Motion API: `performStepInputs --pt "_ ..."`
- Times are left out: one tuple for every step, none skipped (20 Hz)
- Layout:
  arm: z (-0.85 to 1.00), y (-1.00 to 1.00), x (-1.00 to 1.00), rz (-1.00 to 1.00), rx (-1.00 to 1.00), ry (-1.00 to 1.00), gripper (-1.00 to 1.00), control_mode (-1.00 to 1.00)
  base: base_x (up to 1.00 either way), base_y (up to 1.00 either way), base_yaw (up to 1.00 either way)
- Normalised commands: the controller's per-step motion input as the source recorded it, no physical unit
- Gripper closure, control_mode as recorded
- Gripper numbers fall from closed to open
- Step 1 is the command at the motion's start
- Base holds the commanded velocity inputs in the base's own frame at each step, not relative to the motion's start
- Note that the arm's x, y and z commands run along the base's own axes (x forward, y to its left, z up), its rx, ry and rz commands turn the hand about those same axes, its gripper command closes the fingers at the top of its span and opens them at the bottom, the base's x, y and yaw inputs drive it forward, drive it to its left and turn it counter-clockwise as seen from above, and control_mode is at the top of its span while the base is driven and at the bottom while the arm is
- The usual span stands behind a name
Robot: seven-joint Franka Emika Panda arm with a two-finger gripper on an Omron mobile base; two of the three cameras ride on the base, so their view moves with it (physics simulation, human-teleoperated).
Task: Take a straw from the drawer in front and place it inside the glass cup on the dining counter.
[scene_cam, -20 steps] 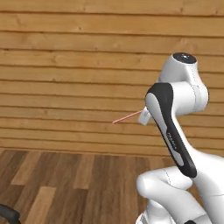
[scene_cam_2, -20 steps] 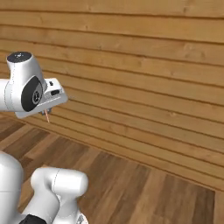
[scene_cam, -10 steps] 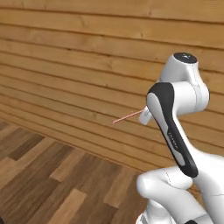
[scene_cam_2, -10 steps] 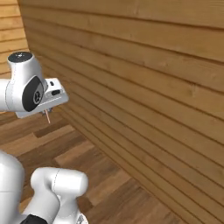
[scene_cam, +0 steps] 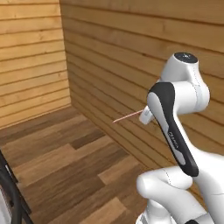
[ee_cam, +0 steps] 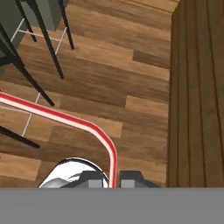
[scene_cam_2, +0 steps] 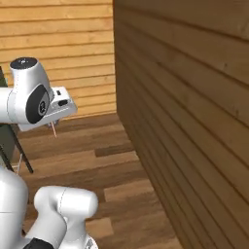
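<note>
In the left base view the whole picture had swung since a second ago: the plank wall that ran flat across then now met a second wall at a corner, with more floor [scene_cam: 65,157] showing. That was my base turning, not the things moving. My arm kept the same pose, and the straw [scene_cam: 127,116] stuck out from behind my forearm just as before, a thin pink line against the wall [scene_cam: 131,65]. I judged I was in transit, carrying it toward the bench with the cup, neither of which showed here.

In the right base view the same turn showed: the wall now ran steeply away on the right. A short tip of the straw [scene_cam_2: 53,129] hung below my hand.

In the hand view my pincer [ee_cam: 112,180] was closed narrow on the straw [ee_cam: 65,117], which rose from between the finger tips, seemed to bend and ran off to the left edge. Beyond it lay the floor and the dark legs [ee_cam: 48,48] of some furniture. The grip looked firm; placing was not yet begun.
</note>
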Motion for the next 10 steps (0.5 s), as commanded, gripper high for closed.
performStepInputs --pt "0.0 0.0 0.0 0.0 0.0 0.0 1.0 1.0 0.87 -0.06 0.73" --pt "0.0 0.0 0.0 0.0 0.0 0.0 1.0 1.0 0.85 -0.07 0.74" --pt "0.0 0.0 0.0 0.0 0.0 0.0 1.0 1.0 0.83 -0.08 0.75" --pt "0.0 0.0 0.0 0.0 0.0 0.0 1.0 1.0 0.8 -0.06 0.75" --pt "0.0 0.0 0.0 0.0 0.0 0.0 1.0 1.0 0.79 -0.06 0.75" --pt "0.0 0.0 0.0 0.0 0.0 0.0 1.0 1.0 0.79 -0.04 0.75" --pt "0.0 0.0 0.0 0.0 0.0 0.0 1.0 1.0 0.76 -0.03 0.75" --pt "0.0 0.0 0.0 0.0 0.0 0.0 1.0 1.0 0.74 -0.04 0.75" --pt "0.0 0.0 0.0 0.0 0.0 0.0 1.0 1.0 0.7 -0.06 0.75" --pt "0.0 0.0 0.0 0.0 0.0 0.0 1.0 1.0 0.65 -0.07 0.76"
